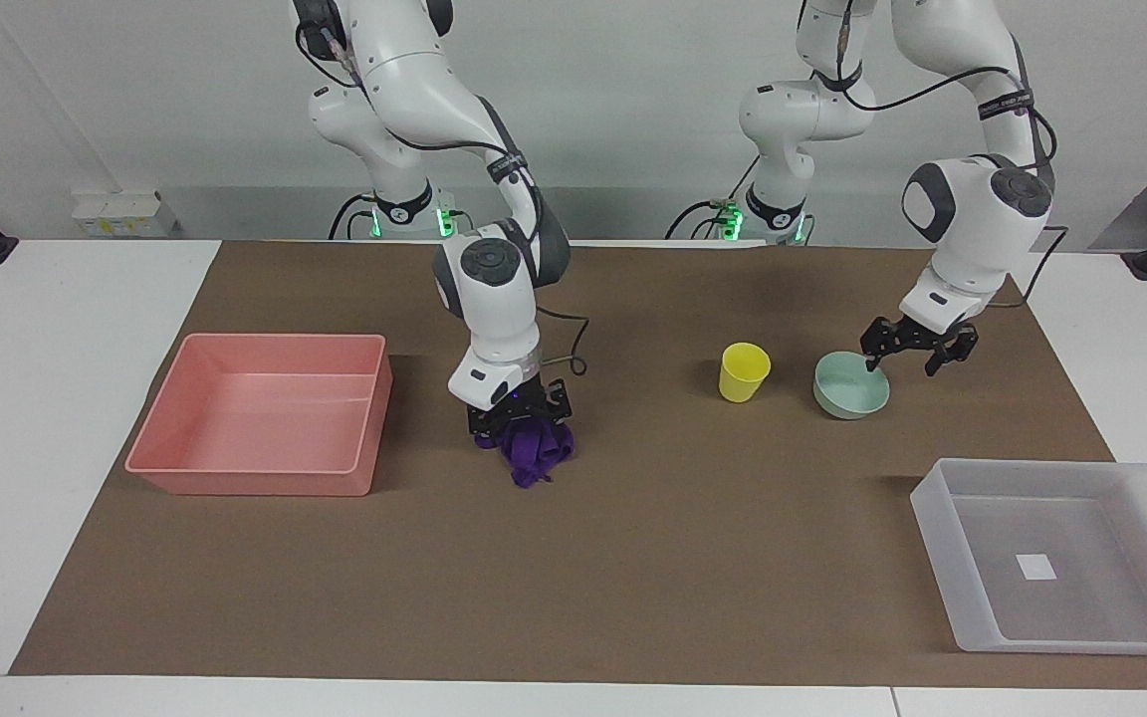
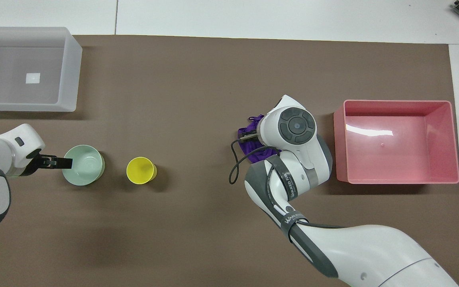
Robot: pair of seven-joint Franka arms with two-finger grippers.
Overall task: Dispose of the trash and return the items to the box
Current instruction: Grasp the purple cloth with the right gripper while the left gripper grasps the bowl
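Note:
The trash, a bunched purple cloth [image 1: 534, 453] [image 2: 247, 133], lies mid-table. My right gripper [image 1: 519, 416] is down on it, open, with a finger on either side of the folds; in the overhead view the wrist hides it. The items stand toward the left arm's end: a yellow cup [image 1: 743, 370] [image 2: 141, 170] and a mint-green bowl [image 1: 850, 390] [image 2: 84, 165]. My left gripper [image 1: 902, 360] [image 2: 64, 162] hangs open low at the bowl's rim, one fingertip over the bowl's inside and one outside it. The translucent box [image 1: 942, 518] [image 2: 70, 71] holds only its white label.
A pink bin [image 1: 255, 478] [image 2: 339, 139] stands toward the right arm's end, beside the cloth, with nothing in it. Brown paper covers the table's middle. The box lies farther from the robots than the bowl.

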